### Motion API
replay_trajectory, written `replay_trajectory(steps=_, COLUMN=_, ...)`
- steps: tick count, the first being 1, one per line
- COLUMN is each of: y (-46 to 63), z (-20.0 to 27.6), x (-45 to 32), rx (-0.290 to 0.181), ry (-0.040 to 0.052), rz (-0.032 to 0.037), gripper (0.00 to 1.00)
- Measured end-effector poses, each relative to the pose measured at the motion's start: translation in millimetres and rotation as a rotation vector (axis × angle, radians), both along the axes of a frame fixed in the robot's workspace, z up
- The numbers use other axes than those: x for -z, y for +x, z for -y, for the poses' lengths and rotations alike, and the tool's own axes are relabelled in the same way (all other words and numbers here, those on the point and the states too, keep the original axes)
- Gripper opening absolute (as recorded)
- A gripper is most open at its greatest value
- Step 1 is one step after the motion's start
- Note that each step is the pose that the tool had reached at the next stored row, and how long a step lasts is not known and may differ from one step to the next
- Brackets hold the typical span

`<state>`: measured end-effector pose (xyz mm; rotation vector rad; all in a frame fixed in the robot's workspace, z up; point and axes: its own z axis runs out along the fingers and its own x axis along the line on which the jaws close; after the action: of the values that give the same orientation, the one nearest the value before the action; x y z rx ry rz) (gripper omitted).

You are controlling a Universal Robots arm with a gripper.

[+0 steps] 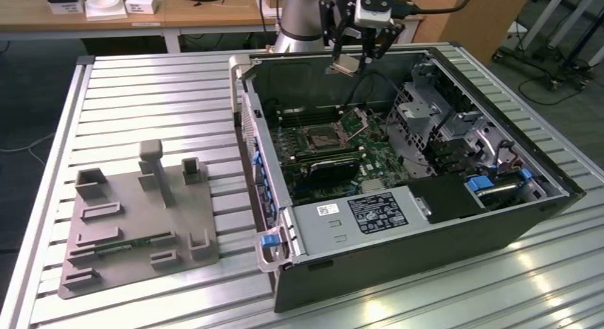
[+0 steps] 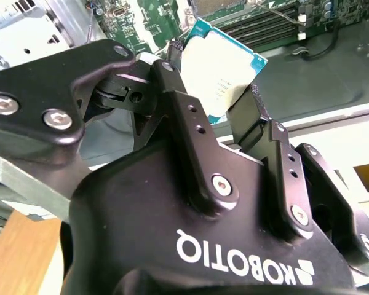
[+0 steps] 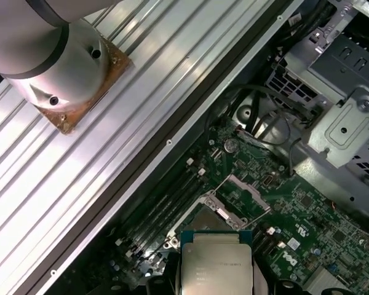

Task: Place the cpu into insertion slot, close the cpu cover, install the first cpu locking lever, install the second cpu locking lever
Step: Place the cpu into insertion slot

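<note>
My gripper (image 1: 351, 54) hangs above the open computer case (image 1: 283, 272), near its far wall, and is shut on the cpu (image 1: 344, 64). The cpu is a flat square chip with a pale silver top and a green rim, held tilted by its edges between the black fingers (image 2: 172, 70) in both wrist views (image 2: 224, 64) (image 3: 216, 267). Below it on the green board lies the insertion slot (image 1: 318, 139) (image 3: 208, 220), a square socket with a dark centre. The cpu cover (image 1: 358, 119) (image 3: 246, 192) stands swung open beside the slot.
Memory slots (image 3: 166, 212) run beside the socket, and a black card (image 1: 332, 170) lies nearer the case front. A metal drive cage (image 1: 439, 120) fills the case at the exterior view's right. A grey fixture plate (image 1: 132, 223) sits on the ribbed table. The arm's base (image 3: 61, 67) stands behind the case.
</note>
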<state>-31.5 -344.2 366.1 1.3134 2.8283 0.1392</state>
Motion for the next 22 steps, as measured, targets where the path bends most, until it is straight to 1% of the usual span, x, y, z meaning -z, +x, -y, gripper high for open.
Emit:
replay_trajectory(steps=4, y=0.0, z=0.0, x=0.1, rx=0.025, ry=0.0000, rz=0.0000, gripper=0.54)
replay_trajectory(steps=15, y=0.0, z=0.0, x=0.1, rx=0.031, ry=-0.0001, rz=0.0000, gripper=0.54)
replay_trajectory(steps=22, y=0.0, z=0.0, x=0.1, rx=0.068, ry=0.0000, rz=0.0000, gripper=0.54)
